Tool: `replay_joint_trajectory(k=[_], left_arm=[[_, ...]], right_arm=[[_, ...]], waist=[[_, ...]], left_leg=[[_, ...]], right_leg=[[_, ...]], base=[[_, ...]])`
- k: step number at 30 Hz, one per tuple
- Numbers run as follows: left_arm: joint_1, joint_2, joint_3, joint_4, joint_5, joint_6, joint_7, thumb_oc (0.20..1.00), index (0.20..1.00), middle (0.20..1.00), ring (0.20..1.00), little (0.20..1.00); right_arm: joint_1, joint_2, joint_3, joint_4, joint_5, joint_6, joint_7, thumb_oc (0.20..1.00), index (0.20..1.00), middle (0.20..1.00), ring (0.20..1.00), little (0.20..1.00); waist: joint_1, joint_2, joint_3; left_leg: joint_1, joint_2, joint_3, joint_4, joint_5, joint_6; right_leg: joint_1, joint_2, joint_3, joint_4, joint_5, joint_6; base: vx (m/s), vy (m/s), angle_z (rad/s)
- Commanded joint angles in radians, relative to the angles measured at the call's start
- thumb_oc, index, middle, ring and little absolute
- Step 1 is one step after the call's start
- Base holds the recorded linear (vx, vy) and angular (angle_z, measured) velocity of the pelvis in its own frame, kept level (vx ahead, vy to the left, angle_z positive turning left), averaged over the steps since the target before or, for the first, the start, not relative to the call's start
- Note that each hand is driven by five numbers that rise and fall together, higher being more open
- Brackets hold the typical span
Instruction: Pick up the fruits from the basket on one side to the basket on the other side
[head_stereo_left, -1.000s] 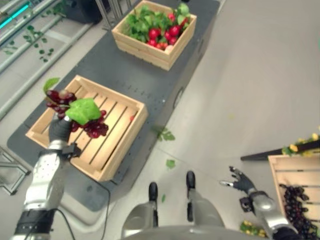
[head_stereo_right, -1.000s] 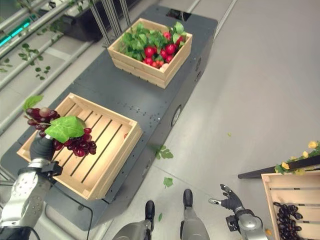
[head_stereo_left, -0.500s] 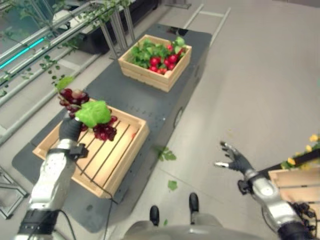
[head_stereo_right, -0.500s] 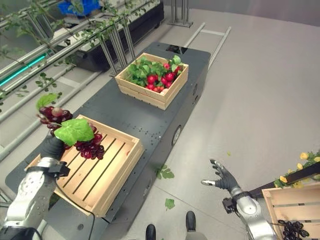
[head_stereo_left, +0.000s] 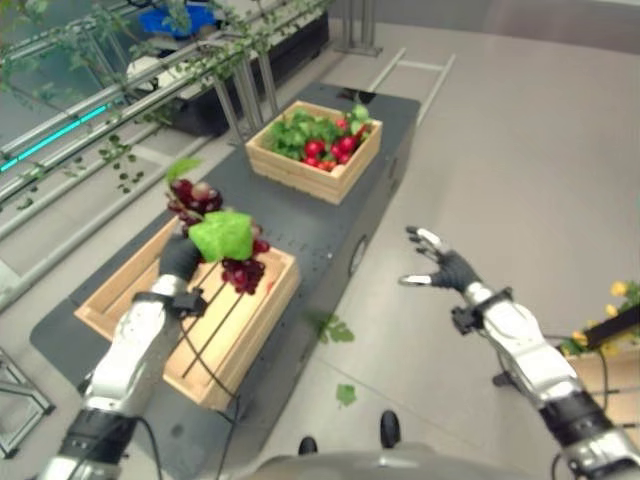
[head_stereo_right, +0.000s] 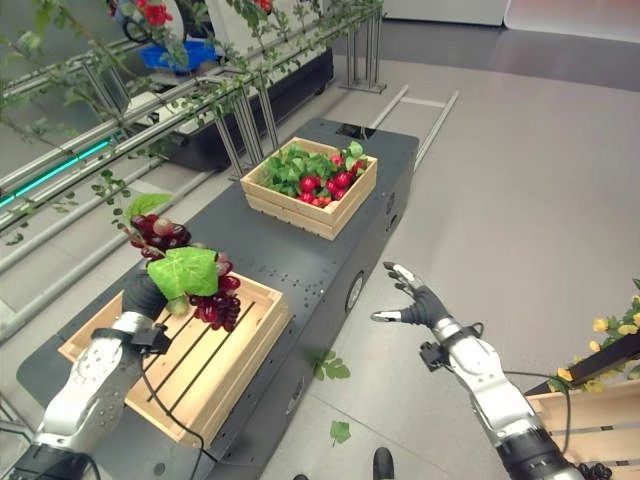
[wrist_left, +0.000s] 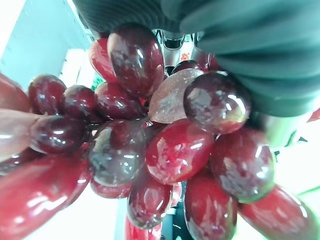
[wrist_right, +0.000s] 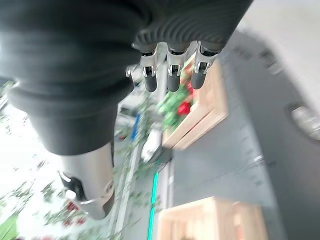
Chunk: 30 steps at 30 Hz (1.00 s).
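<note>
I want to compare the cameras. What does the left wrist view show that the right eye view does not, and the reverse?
Left wrist view alone: the glossy skins of single grapes, close up. Right eye view alone: the left hand holding the grape bunch above the near crate, the open right hand, and the crate of red fruit. Both share the bunch.

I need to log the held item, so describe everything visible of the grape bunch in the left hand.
The grape bunch is a cluster of glossy dark red grapes with two green leaves, a large one across its front and a small one at the top. The left hand grips it with curled fingers and holds it in the air above the near wooden crate, its lower grapes hanging free. In the left wrist view the grapes press against the hand's dark cover.
</note>
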Motion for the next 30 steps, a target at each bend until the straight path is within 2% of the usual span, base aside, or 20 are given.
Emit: replay_joint_trajectory(k=[1, 6, 9, 11, 24, 30], left_arm=[[-0.137, -0.003, -0.036, -0.026, 0.022, -0.055, 0.012, 0.200, 0.200, 0.200, 0.200, 0.200], [-0.173, -0.019, -0.076, -0.020, 0.026, -0.051, 0.013, 0.200, 0.200, 0.200, 0.200, 0.200], [-0.268, -0.047, -0.158, 0.013, 0.033, -0.052, 0.031, 0.200, 0.200, 0.200, 0.200, 0.200], [-0.271, -0.047, -0.158, 0.014, 0.033, -0.053, 0.031, 0.200, 0.200, 0.200, 0.200, 0.200], [-0.492, -0.160, -0.336, 0.081, 0.010, -0.061, 0.092, 0.200, 0.200, 0.200, 0.200, 0.200], [-0.521, -0.195, -0.372, 0.083, -0.001, -0.059, 0.097, 0.200, 0.200, 0.200, 0.200, 0.200]], right_arm=[[-0.119, 0.010, 0.066, 0.003, 0.043, -0.024, -0.017, 1.000, 1.000, 1.000, 1.000, 1.000], [-0.179, 0.028, 0.115, 0.032, 0.053, -0.014, -0.017, 1.000, 1.000, 1.000, 1.000, 1.000], [-0.271, 0.090, 0.207, 0.127, 0.085, 0.002, -0.027, 1.000, 1.000, 1.000, 1.000, 1.000], [-0.274, 0.091, 0.207, 0.130, 0.085, 0.001, -0.027, 1.000, 1.000, 1.000, 1.000, 1.000], [-0.453, 0.269, 0.376, 0.374, 0.148, 0.034, -0.066, 1.000, 1.000, 1.000, 1.000, 1.000], [-0.454, 0.276, 0.391, 0.358, 0.196, 0.038, -0.064, 1.000, 1.000, 1.000, 1.000, 1.000]], waist=[[-0.013, -0.016, -0.083], [-0.012, -0.019, -0.090], [-0.010, -0.021, -0.101], [-0.011, -0.021, -0.099], [-0.005, -0.027, -0.113], [-0.006, -0.032, -0.114]], left_leg=[[-0.047, -0.042, -0.046, 0.002, -0.016, 0.012], [-0.049, -0.042, -0.047, 0.002, -0.008, 0.012], [-0.036, -0.038, -0.049, 0.002, -0.020, 0.010], [-0.042, -0.039, -0.049, 0.002, -0.010, 0.011], [-0.025, -0.034, -0.058, 0.000, -0.020, 0.004], [-0.024, -0.034, -0.063, 0.000, -0.020, 0.004]], right_leg=[[0.084, 0.023, -0.023, 0.042, -0.177, 0.034], [0.085, 0.024, -0.025, 0.042, -0.170, 0.033], [0.104, 0.023, -0.030, 0.035, -0.181, 0.032], [0.097, 0.022, -0.030, 0.037, -0.173, 0.032], [0.124, 0.024, -0.041, 0.028, -0.181, 0.031], [0.124, 0.024, -0.044, 0.029, -0.181, 0.030]], base=[[-0.02, -0.011, 0.04], [0.01, -0.012, 0.05], [0.02, -0.006, 0.02], [0.00, 0.000, 0.00], [0.01, -0.002, 0.00], [0.00, 0.000, 0.00]])
